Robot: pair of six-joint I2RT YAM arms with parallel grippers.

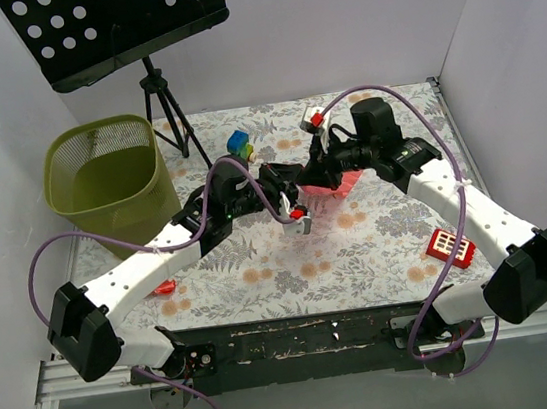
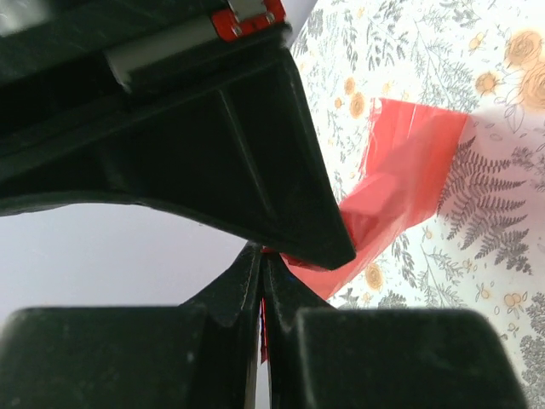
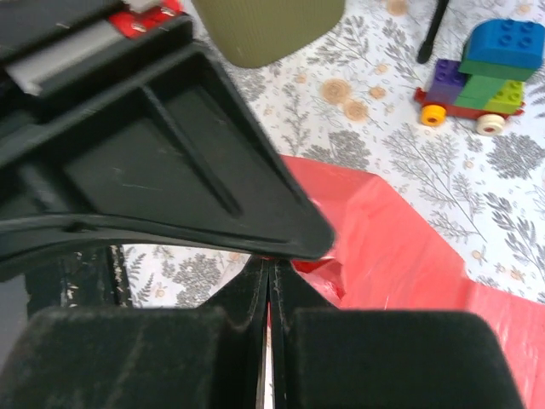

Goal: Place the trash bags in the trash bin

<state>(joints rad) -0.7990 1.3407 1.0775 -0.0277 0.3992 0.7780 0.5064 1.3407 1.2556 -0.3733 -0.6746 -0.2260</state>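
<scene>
On the flower-printed bench (image 1: 381,251), the olive-green trash bin (image 1: 109,181) stands open-mouthed at the rear left corner, well apart from the action at centre. There a red trash bag (image 3: 383,247) hangs in the air above the cloth, and both arms meet over it. The left claw (image 2: 262,281) is fully closed with a sliver of red film nipped at its tips. The right claw (image 3: 269,277) is closed just as tightly on another edge of the same bag.

The step in hand looks like carrying the bag to the bin. Done well, both arms would stay high together so the film keeps clear of the cloth. They would travel left at a steady spacing, since thin plastic may tear or slip. Release should come only above the bin's rim.
</scene>
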